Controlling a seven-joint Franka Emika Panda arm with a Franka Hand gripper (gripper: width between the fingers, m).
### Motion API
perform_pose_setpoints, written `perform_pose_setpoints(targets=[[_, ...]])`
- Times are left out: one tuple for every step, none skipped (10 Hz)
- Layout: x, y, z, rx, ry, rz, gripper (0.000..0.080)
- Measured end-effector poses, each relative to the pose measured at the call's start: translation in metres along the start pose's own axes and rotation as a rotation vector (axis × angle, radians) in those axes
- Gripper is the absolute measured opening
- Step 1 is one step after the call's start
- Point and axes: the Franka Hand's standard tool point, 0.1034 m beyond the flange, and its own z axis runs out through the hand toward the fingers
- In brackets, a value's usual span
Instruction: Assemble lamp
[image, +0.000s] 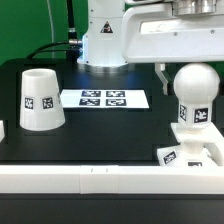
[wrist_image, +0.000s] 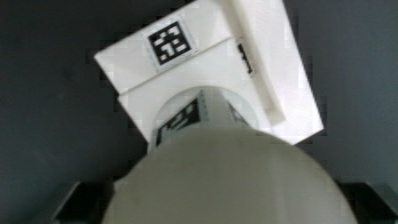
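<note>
The white bulb (image: 193, 92) stands upright with its neck in the flat square base (image: 176, 154) at the exterior view's right. My gripper (image: 190, 74) hangs over it, jaws closed on the round head. One white finger (image: 160, 72) shows beside the head and the other is near the frame edge. In the wrist view the bulb head (wrist_image: 222, 165) fills the middle. The tagged base (wrist_image: 178, 52) lies beyond it, and the fingers (wrist_image: 79, 202) press against the head on both sides. The tapered shade (image: 41, 100) stands alone at the left.
The marker board (image: 103, 99) lies flat on the black table between the shade and the bulb. A white rail (image: 90, 181) runs along the table's front edge. The robot's white pedestal (image: 100, 40) stands behind the marker board.
</note>
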Motion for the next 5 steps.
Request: perform_pose_setpoints(targets=[[-0.0002, -0.0003, 0.0002, 0.008, -0.006, 0.056, 0.0578], [-0.0002, -0.0003, 0.0003, 0.020, -0.017, 0.157, 0.0578], [-0.0001, -0.0001, 0.0002, 0.028, -0.026, 0.223, 0.0578], [-0.0003, 0.0000, 0.0003, 0.029, -0.027, 0.237, 0.0578], [-0.0002, 0.0001, 0.0003, 0.029, -0.028, 0.248, 0.0578]])
